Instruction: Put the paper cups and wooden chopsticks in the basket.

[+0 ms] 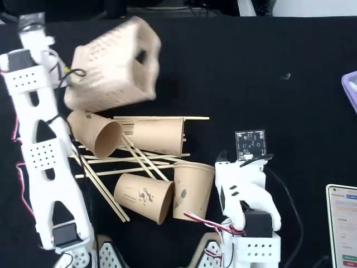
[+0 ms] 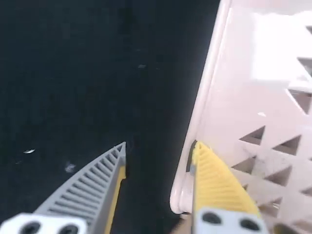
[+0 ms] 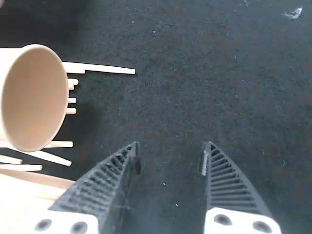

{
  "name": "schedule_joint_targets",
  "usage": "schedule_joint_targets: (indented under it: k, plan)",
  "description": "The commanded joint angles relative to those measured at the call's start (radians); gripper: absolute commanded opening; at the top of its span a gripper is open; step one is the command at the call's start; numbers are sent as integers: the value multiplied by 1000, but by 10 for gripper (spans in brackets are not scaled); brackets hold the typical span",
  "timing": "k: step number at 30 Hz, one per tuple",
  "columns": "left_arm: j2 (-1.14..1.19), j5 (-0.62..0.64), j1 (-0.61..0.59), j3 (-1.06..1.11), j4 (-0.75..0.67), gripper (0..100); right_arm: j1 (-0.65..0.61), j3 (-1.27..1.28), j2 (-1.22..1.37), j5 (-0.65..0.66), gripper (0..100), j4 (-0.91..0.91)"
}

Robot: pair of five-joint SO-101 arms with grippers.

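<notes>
The basket (image 1: 111, 67) sits tilted at the far left of the table (image 1: 268, 84), with the left gripper (image 2: 160, 144) against its left side. Just in front of the basket, four paper cups (image 1: 159, 135) lie on their sides among scattered wooden chopsticks (image 1: 195, 118). The right gripper (image 3: 170, 146) hangs farther front and right.

Smooth pale plastic basket (image 1: 111, 67) with punched holes, matt brown paper cups (image 1: 144, 196), bare pale wooden chopsticks (image 1: 162, 118), matt black fuzzy cloth surface (image 1: 268, 84), ribbed black plastic fingers (image 3: 102, 187).
</notes>
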Motion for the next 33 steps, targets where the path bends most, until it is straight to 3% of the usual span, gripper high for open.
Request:
schedule_joint_targets:
  k: [1, 9, 16, 22, 25, 29, 33]
  plan:
    - [63, -20, -44, -47, 9, 213, -12, -4, -94, -14, 211, -25]
    - [32, -23, -117, -107, 9, 214, -12, -2, -94, -14, 211, -23]
    - [-196, -11, -191, -105, 11, 217, -12, 4, -94, -14, 211, -26]
    - [-428, 109, -142, -59, 14, 219, -12, 5, -94, -12, 211, -26]
    - [-580, 118, -81, 113, 14, 219, -12, 5, -94, -12, 211, -26]
    - [-829, 118, 39, 509, 11, 226, -12, 7, -94, -9, 211, -26]
    - [-1030, 187, 145, 817, -48, 309, -12, 7, -94, -8, 211, -26]
